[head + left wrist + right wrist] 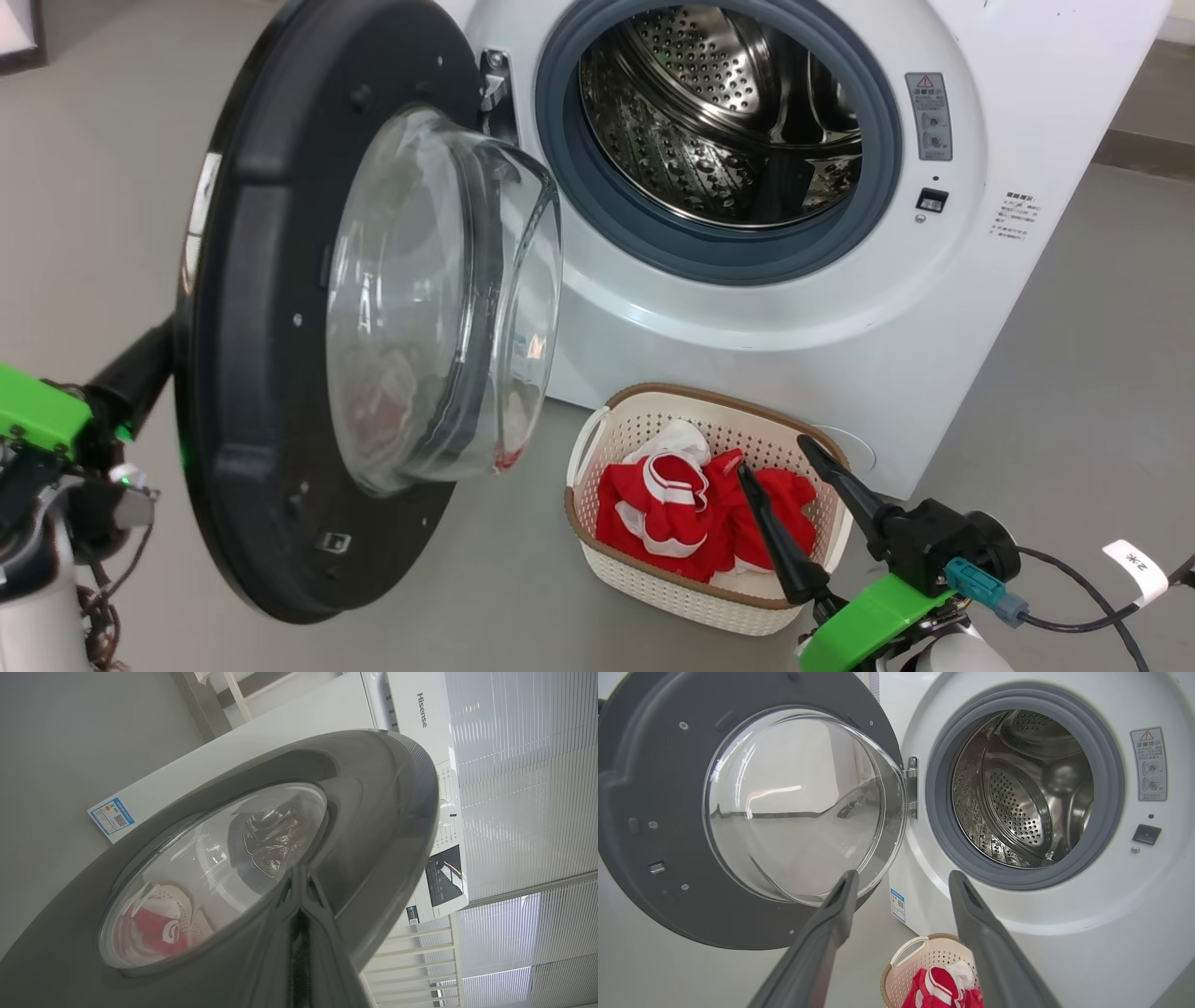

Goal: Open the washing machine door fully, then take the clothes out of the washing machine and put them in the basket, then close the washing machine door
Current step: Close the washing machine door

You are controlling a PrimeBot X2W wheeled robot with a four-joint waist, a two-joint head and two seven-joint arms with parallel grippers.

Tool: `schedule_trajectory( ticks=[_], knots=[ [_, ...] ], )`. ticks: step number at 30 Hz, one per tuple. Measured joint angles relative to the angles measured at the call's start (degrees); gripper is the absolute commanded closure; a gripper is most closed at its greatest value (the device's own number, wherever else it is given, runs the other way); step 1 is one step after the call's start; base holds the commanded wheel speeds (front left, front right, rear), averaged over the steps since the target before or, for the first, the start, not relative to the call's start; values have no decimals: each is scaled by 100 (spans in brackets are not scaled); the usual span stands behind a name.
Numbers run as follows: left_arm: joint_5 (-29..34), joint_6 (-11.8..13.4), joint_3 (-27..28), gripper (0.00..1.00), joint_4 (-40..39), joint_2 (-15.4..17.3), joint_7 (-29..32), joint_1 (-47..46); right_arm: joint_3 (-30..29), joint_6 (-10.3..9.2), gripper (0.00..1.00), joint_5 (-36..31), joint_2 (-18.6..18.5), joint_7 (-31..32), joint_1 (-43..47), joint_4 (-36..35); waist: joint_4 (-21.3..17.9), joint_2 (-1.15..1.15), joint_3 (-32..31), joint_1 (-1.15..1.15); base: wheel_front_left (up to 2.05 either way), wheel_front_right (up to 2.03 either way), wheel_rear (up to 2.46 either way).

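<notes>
The washing machine [840, 308] stands with its steel drum [719, 112] showing bare. Its door [252, 373] hangs swung out to the left, glass bowl facing the opening. My left gripper [299, 872] is shut with nothing in it, its tips against the glossy outer rim of the door [373, 812]. Red clothes [672, 523] with a white piece lie in the basket [653, 392] on the floor before the machine. My right gripper [780, 462] hangs open above the basket's right side. In the right wrist view the right gripper [903, 877] points between door [644, 765] and drum, with basket [906, 956] and clothes [938, 989] below.
Grey floor [1074, 373] surrounds the machine. The open door takes up the space left of the basket. A black cable with a white tag [1134, 569] trails from my right wrist. Window blinds [523, 788] lie beyond the machine's control panel.
</notes>
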Motion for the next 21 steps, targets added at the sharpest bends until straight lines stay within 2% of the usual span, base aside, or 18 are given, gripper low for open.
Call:
schedule_trajectory(
  ticks=[10, 21],
  knots=[
    [-129, 282, -188, 100, -700, -320, 88, 396, 2, 0, 0, 12, 0, 0, -1, 1, -58, 0, 35, 0, 0, 0, 0],
    [-456, 385, -573, 100, -1118, -420, 60, 605, 26, 0, 0, 44, -1, 0, -4, -3, -195, 0, 102, 0, 0, 0, 0]
  ],
)
